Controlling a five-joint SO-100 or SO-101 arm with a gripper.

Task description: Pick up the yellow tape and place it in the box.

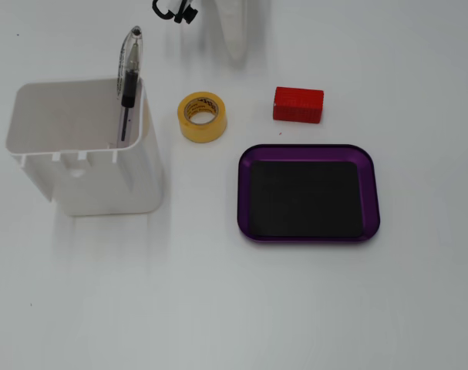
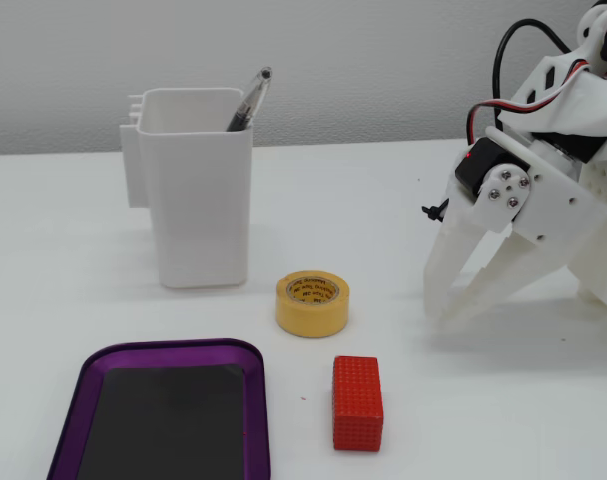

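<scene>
Yellow tape [image 2: 312, 302] lies flat (hole upward) on the table, apart from and left of the closed, empty gripper [image 2: 450, 312] in this fixed view, beyond the tray [image 2: 261, 400].

Frame edges crop the tray [image 2: 253, 400] and fingers [image 1: 235, 38].

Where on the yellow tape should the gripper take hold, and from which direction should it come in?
The yellow tape lies flat on the table, hole up, clear of the red block and white bin. Probably best to come straight down and pinch one side of the ring wall, one finger in the core, one outside. The gripper rests closed beside it.
</scene>
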